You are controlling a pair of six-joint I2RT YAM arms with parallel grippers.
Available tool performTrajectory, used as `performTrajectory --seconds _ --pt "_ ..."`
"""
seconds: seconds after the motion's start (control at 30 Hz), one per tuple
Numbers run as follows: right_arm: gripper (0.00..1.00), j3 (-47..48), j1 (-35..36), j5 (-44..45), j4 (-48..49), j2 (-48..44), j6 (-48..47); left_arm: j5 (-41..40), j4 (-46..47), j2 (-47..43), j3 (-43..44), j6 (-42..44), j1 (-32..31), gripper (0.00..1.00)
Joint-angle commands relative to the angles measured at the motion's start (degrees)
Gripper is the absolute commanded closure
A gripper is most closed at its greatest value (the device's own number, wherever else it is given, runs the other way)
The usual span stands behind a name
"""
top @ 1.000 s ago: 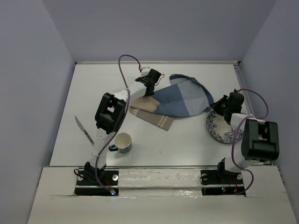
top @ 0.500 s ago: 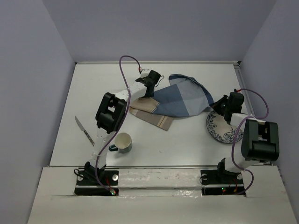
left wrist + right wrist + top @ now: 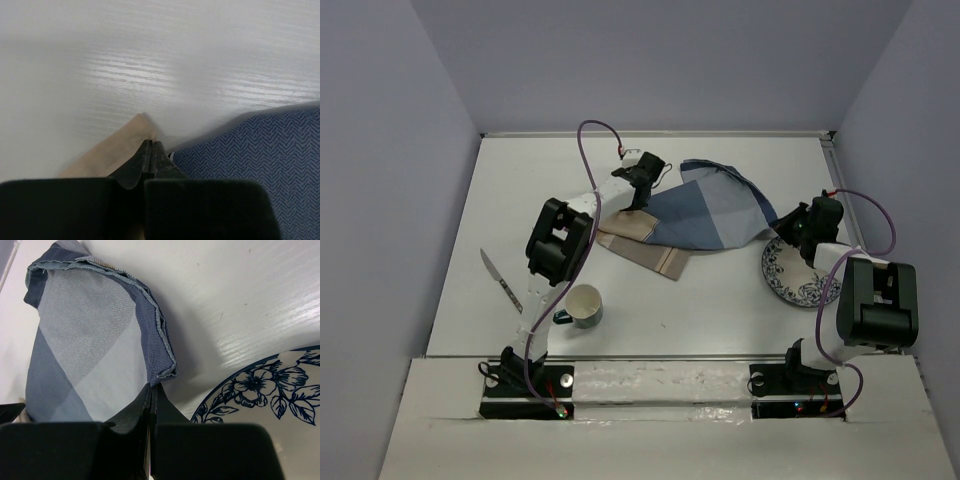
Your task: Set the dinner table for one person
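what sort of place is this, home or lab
Most likely a robot lab cell, not a home: a large flat white tabletop boxed in by plain lavender panel walls, two robot arms bolted at its near edge, and a blue-and-tan striped cloth placemat as a prop.

I see a lilac left wall [image 3: 380,200], far wall [image 3: 660,60] and right wall [image 3: 920,120] boxing in the white table [image 3: 520,170], softly lit.
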Motion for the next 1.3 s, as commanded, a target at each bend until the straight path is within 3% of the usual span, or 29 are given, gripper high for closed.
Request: performTrajectory --seconds 0.0,0.17,0.43,0.6,0.8,1.03,1.2,1.27 --pt "1.0 -0.03 -0.41 -0.14 2.99 -2.06 -0.52 -2.46 0.11 -2.11 -0.8 0.32 -0.01 1.0" --pt "1.0 -0.56 -0.41 -0.93 2.99 -4.16 -1.04 -4.48 0.81 -6.85 -1.67 1.46 -0.01 1.0" --pt "1.0 -1.0 -0.41 -5.85 3.08 -14.26 -1.48 -4.93 9.59 -25.19 -11.78 2.87 -0.01 1.0" --pt "1.0 1.37 0.73 -6.12 -2.1 -22.61 -1.31 -2.99 15.48 -35.49 -20.04 2.52 -0.01 1.0" --pt "1.0 10.94 1.26 -5.42 -12.81 -30.88 -2.45 -3.43 21.37 -50.61 -27.6 2.6 -0.01 1.0" --pt "1.0 27.46 1.26 -6.56 -22.05 -30.53 -4.56 -1.24 24.72 -59.76 -23.84 4.45 0.69 1.0" --pt "1.0 36.61 1.26 -3.93 -25.3 -27.64 -6.58 1.57 25.69 -59.95 -19.18 5.68 2.71 1.0" --pt "1.0 39.16 1.26 -3.57 -25.66 -24.65 -6.76 5.43 25.77 -58.72 -18.03 5.16 6.39 1.0"
